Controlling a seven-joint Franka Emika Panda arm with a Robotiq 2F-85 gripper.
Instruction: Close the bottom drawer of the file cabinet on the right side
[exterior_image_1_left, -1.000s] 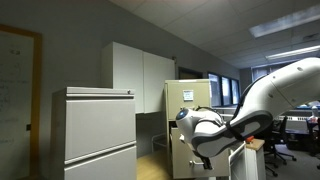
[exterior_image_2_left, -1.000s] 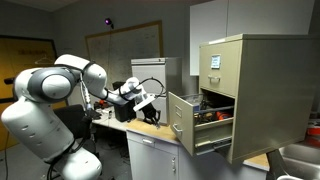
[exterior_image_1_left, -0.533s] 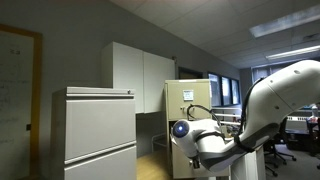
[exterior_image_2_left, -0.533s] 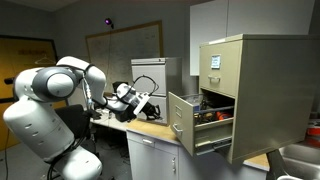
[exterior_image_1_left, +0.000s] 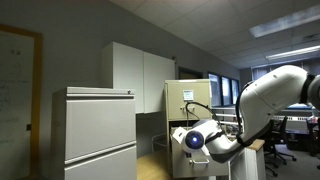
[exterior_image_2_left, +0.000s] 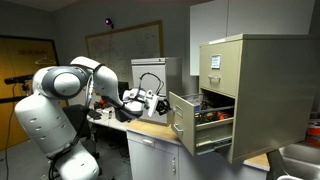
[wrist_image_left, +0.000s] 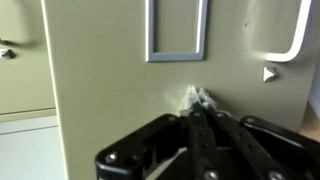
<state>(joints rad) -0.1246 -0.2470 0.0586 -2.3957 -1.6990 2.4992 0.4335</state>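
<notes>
wrist view shows the flat beige front of the bottom drawer (wrist_image_left: 110, 90) filling the frame, with the label holder (wrist_image_left: 177, 30) at upper centre, the fingers (wrist_image_left: 203, 118) clenched together with their tips seemingly touching the panel just below it, and the handle (wrist_image_left: 285, 35) at upper right. i would keep the tips on that bare panel and push square and slow so they cannot skid sideways. in an exterior view the drawer stands pulled out at centre frame above the bench (exterior_image_2_left: 150, 128), its front facing frame-left and its long axis level, running rightward into the file cabinet (exterior_image_2_left: 260, 90).
</notes>
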